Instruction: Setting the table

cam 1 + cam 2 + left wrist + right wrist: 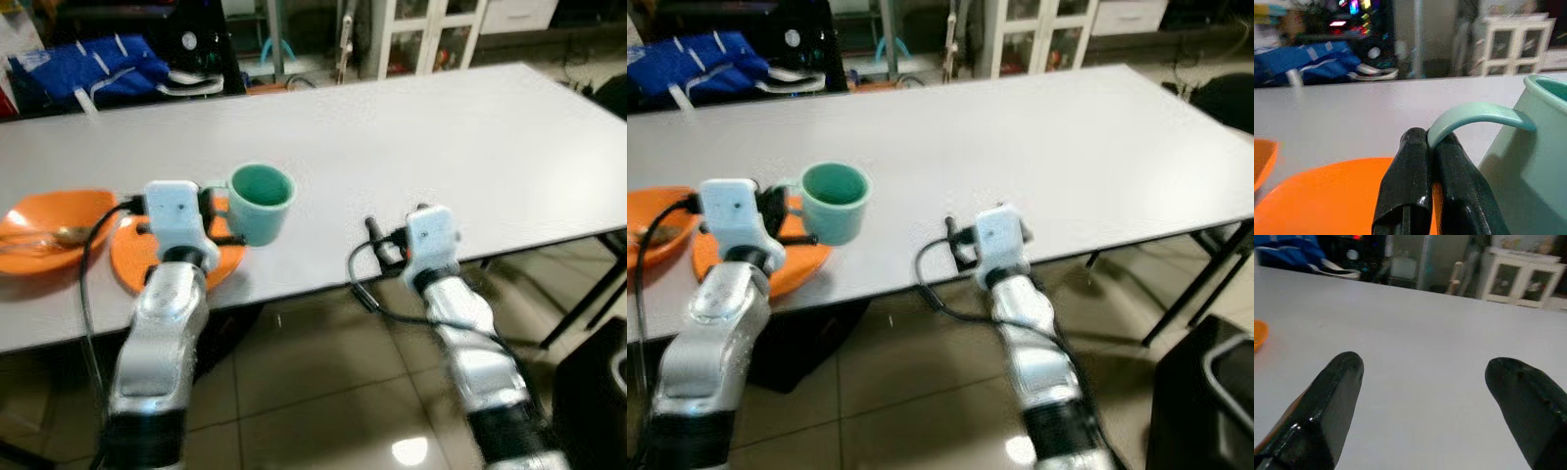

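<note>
From my head camera, my left gripper (217, 217) holds the mint-green ceramic mug (261, 203) by its handle, at the right edge of a flat orange plastic plate (129, 257) on the long white table (411, 137). Just left of the plate sits an orange plastic bowl (54, 227) with a metal spoon (54, 238) lying in it. My right gripper (382, 238) hovers at the table's near edge, well apart from the mug. A blue bag (93, 67) lies beyond the far edge, with a white glass-fronted cabinet (431, 34) behind.

In my left wrist view, my two black fingers (1405, 191) are pressed together on the mug's curved handle (1474, 117), orange plate below them.

In my right wrist view, my fingers (1332, 406) stand spread wide over bare white tabletop.
</note>
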{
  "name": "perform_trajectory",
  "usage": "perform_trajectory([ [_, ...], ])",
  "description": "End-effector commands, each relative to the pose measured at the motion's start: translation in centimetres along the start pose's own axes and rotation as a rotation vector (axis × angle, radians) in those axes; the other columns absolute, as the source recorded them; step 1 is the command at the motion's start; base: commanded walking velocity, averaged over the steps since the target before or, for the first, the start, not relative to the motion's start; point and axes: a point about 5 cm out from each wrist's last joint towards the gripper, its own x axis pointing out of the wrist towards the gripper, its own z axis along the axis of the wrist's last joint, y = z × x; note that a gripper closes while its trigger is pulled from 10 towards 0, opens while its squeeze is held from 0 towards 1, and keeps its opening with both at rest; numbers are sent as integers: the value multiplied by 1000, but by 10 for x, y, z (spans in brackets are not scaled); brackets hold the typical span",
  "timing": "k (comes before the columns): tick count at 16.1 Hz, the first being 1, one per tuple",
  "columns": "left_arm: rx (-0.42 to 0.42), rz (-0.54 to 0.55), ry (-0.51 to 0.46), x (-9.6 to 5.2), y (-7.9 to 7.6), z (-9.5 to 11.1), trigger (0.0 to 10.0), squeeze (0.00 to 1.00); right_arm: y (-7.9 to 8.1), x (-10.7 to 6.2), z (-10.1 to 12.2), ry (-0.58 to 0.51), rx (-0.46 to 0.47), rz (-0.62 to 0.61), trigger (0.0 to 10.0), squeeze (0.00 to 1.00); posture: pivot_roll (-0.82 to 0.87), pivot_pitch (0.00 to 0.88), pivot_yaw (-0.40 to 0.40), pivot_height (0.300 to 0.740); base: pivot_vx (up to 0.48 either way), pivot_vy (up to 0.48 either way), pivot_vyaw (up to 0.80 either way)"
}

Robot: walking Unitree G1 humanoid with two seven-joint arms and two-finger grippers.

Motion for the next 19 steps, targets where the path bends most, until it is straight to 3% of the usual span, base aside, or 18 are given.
perform_trajectory([
  [1,-6,-6,-25,1,-4,6,0,0,-6,0,3,-11,-12,-13,10000,0,-128,0,67,740,0,0,0],
  [8,-4,13,-47,4,-1,11,0,0,-6,1,2,-8,-16,-11,10000,0,-127,0,69,740,0,0,0],
  [19,11,58,-39,6,3,11,0,0,-4,2,0,-2,-19,3,10000,0,-125,0,69,740,475,0,0],
])
